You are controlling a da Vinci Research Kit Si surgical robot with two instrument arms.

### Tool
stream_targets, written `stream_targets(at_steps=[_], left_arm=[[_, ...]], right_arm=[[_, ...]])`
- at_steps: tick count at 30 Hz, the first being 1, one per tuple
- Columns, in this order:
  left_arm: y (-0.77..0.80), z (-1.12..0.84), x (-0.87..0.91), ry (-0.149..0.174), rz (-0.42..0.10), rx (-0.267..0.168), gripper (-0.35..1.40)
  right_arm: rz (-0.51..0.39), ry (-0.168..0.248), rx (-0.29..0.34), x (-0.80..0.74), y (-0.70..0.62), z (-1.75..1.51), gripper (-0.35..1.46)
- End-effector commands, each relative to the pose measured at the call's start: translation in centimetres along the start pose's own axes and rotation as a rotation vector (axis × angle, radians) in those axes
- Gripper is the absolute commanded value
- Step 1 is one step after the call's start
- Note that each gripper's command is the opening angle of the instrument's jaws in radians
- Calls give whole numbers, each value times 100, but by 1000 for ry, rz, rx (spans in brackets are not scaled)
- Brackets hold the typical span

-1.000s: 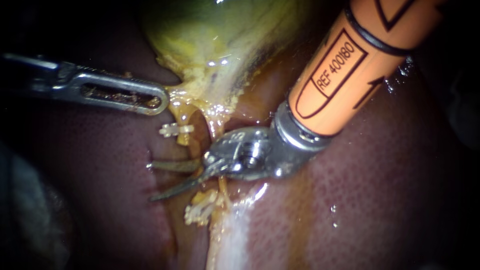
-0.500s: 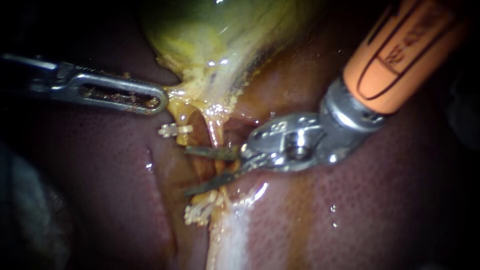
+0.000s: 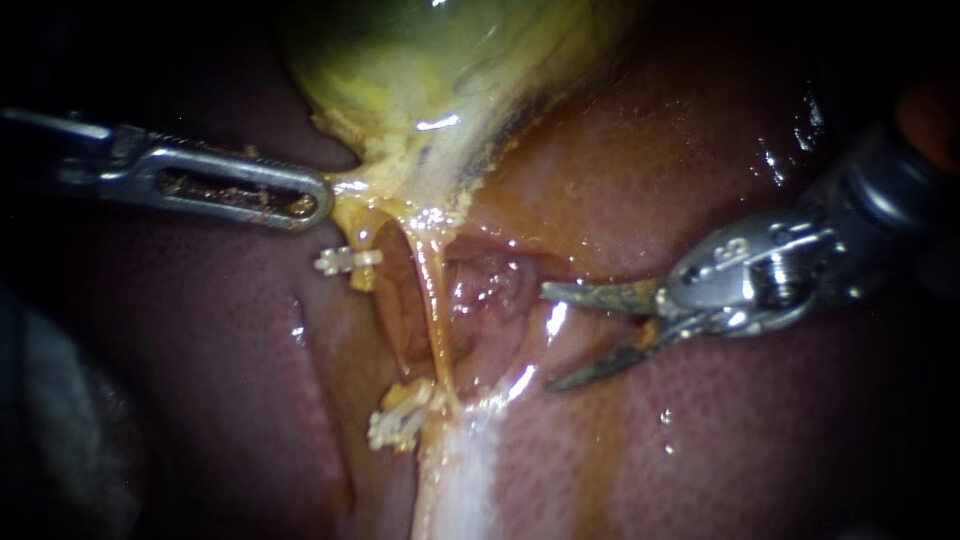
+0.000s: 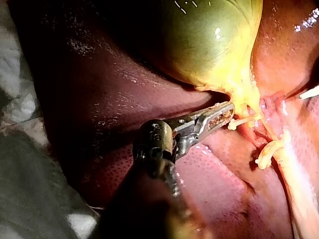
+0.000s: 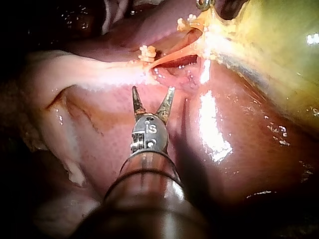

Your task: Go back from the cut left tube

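The cut left tube shows as two stubs: an upper one with a white clip (image 3: 348,262) under the gallbladder (image 3: 430,80), and a lower one with a white clip (image 3: 400,420). Beside them a thin yellow tube (image 3: 432,290) runs whole. My right instrument (image 3: 552,337) lies over the liver, well to the right of the tubes. Its two thin blades are open and hold nothing, as the right wrist view confirms (image 5: 152,92). My left instrument (image 3: 305,200) has its slotted jaws shut on the yellow edge of the gallbladder's neck, also seen in the left wrist view (image 4: 219,113).
Dark red liver (image 3: 200,350) surrounds the site, with a raw wet hollow (image 3: 490,285) between the whole tube and the blades. A pale band of tissue (image 3: 470,470) runs down from the lower clip. Grey cloth (image 4: 30,164) lies beside the liver.
My right instrument has drawn back to the right, away from the tubes, with its blades still open. The left instrument and the clips have not moved.
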Motion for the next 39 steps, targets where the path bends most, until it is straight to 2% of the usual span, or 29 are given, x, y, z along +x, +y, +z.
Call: stream_targets(at_steps=[1,7,13,28,39], left_arm=[[0,0,0,0,0,0,-35],[0,0,0,0,0,0,-35],[-2,7,-4,1,3,2,-35],[-15,56,-25,-18,9,-22,-35],[-17,58,-26,-19,5,-24,-35]], right_arm=[[-4,2,-4,-3,1,-3,145],[-9,2,-38,-13,8,-10,145],[-4,2,-48,-13,9,-13,145],[5,1,-48,-11,16,-24,145],[8,1,-50,-10,16,-24,145]])
